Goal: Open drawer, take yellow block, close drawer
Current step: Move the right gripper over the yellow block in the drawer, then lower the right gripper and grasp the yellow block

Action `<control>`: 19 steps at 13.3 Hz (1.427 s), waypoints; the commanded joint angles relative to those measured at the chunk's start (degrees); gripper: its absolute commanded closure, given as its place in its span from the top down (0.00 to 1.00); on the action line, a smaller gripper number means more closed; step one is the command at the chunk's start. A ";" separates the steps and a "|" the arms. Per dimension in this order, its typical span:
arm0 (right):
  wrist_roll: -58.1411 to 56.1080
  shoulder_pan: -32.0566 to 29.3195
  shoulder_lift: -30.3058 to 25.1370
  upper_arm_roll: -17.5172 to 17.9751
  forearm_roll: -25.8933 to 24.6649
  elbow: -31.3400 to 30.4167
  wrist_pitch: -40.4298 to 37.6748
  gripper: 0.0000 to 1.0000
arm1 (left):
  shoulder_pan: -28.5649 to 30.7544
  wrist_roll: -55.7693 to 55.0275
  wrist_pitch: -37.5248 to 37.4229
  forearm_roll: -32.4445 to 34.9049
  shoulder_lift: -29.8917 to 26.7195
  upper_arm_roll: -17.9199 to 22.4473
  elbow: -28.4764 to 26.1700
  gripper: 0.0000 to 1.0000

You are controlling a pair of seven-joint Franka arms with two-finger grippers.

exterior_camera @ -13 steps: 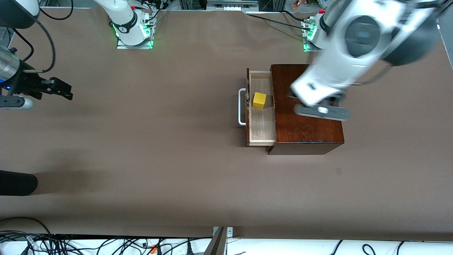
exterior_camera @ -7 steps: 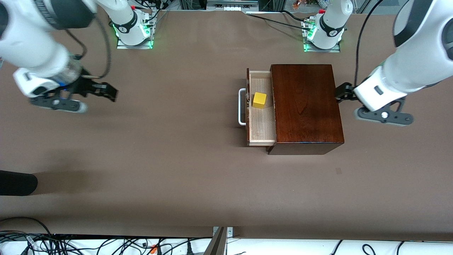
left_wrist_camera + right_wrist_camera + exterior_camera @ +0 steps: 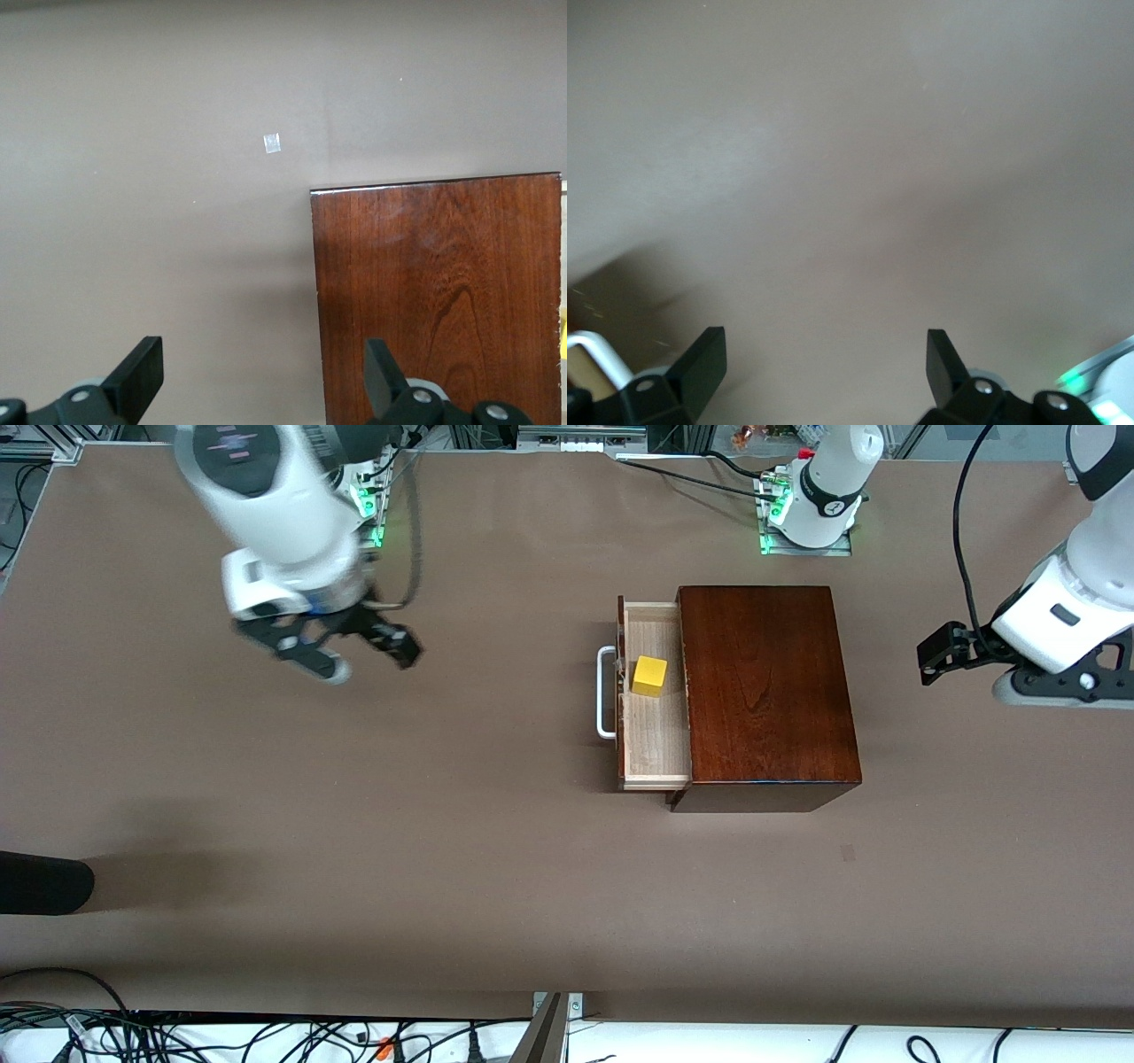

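Observation:
The drawer [image 3: 657, 726] stands pulled out of the mahogany box [image 3: 766, 691], its white handle [image 3: 606, 691] toward the right arm's end. The yellow block [image 3: 649, 675] sits in the pale tray, close to the drawer front. My right gripper [image 3: 390, 646] is open and empty over bare table, between the right arm's base and the drawer; it also shows in the right wrist view [image 3: 824, 367]. My left gripper [image 3: 939, 654] is open and empty over the table beside the box, toward the left arm's end. The left wrist view shows it [image 3: 263, 381] by the box top [image 3: 438, 292].
A dark object [image 3: 44, 881] lies at the right arm's end of the table, near the front camera. Cables [image 3: 266, 1036] run along the nearest edge. A small tape mark [image 3: 848, 853] is on the brown tabletop [image 3: 443, 797] nearer the camera than the box.
My right gripper has swung from the table's end toward the drawer. My left gripper has moved off from over the box toward the left arm's end. Drawer and block have not moved.

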 commanded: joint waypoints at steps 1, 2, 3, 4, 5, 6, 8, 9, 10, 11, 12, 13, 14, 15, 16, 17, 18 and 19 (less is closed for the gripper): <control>14.52 3.39 1.59 -0.50 4.03 0.02 4.60 1.00 | -1.14 0.96 2.57 -1.24 -4.95 0.79 -5.83 1.00; 20.66 4.01 2.29 -0.50 6.66 0.02 6.27 1.00 | -1.32 0.87 2.47 -0.80 -4.42 0.27 -5.03 1.00; 26.38 5.15 2.99 -0.50 8.08 0.02 8.12 1.00 | -1.23 0.78 2.30 -0.54 -4.33 -1.57 -4.85 1.00; 31.31 6.55 3.87 -0.50 8.18 0.11 9.88 1.00 | -1.14 0.61 2.21 -0.45 -4.42 -2.46 -4.85 1.00; 36.32 8.22 4.83 -0.50 8.10 0.11 11.46 1.00 | -1.14 0.70 2.03 -0.44 -4.68 -2.90 -4.85 1.00; 42.28 9.63 5.98 -0.50 8.10 0.81 13.04 1.00 | -1.14 0.96 1.25 -0.44 -4.68 -3.16 -4.67 1.00; 53.19 12.26 10.10 -0.59 7.66 5.18 13.67 1.00 | -0.62 1.05 0.80 -0.53 -4.77 -2.91 -4.59 1.00; 57.59 13.32 12.21 -0.59 7.57 7.47 13.67 1.00 | -0.35 1.66 0.80 -0.71 -4.77 -2.56 -4.67 1.00; 61.47 14.11 14.32 -0.59 7.83 9.58 13.67 1.00 | -0.35 2.36 0.71 -0.80 -4.68 -2.46 -4.67 1.00; 65.59 15.25 16.42 -0.59 7.75 11.60 13.76 1.00 | -0.35 2.98 0.71 -0.80 -4.77 -2.46 -4.67 1.00; 69.90 16.22 18.71 -0.59 7.66 14.23 13.76 1.00 | -0.35 3.33 0.45 -0.80 -4.77 -2.46 -4.67 1.00; 74.03 16.58 21.34 -0.59 7.74 17.04 13.76 1.00 | -0.26 3.51 0.36 -0.97 -4.68 -2.38 -4.67 1.00; 77.99 17.02 23.63 -0.59 7.75 19.68 13.85 1.00 | 0.00 3.51 0.36 -1.23 -4.68 -2.29 -4.67 1.00; 80.46 17.46 25.74 -0.59 7.66 22.06 13.85 1.00 | 0.18 3.51 0.36 -1.24 -4.68 -2.29 -4.67 1.00; 81.71 17.81 27.76 -0.59 7.66 23.91 14.02 1.00 | 0.26 3.51 0.28 -1.32 -4.68 -2.29 -4.67 1.00; 83.55 18.34 29.44 -0.59 7.66 25.23 15.16 1.00 | 0.18 3.51 0.27 -1.32 -4.60 -2.29 -4.67 1.00; 85.92 19.12 30.67 -0.68 7.57 25.51 17.25 1.00 | 0.26 3.51 0.27 -1.32 -4.60 -2.29 -4.67 1.00; 87.07 19.48 31.38 -0.68 7.57 25.51 19.02 1.00 | 0.26 3.51 0.10 -1.32 -4.68 -2.29 -4.67 1.00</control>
